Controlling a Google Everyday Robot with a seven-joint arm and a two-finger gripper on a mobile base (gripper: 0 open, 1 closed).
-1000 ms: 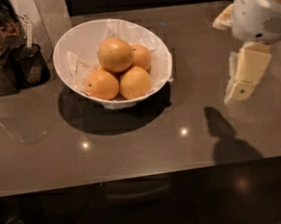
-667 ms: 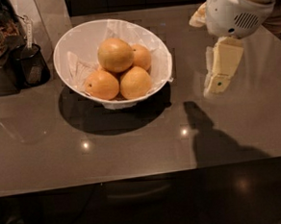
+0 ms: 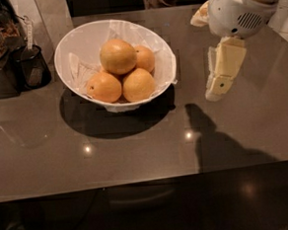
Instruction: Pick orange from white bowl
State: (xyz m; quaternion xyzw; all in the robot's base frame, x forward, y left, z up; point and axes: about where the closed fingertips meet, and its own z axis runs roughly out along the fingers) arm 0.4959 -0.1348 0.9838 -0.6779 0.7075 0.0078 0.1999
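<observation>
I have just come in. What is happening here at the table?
A robot arm is set to pick the orange, the largest one, lying on top of three smaller oranges in the white bowl. Its hand hangs over the table to the right of the bowl, apart from it. The orange is not yet touched.

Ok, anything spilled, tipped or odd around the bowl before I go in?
Nothing stands out. The white bowl sits upright on the table, the orange on top of three smaller ones inside. Its paper lining pokes over the right rim. The gripper hangs right of the bowl, apart from it.
</observation>
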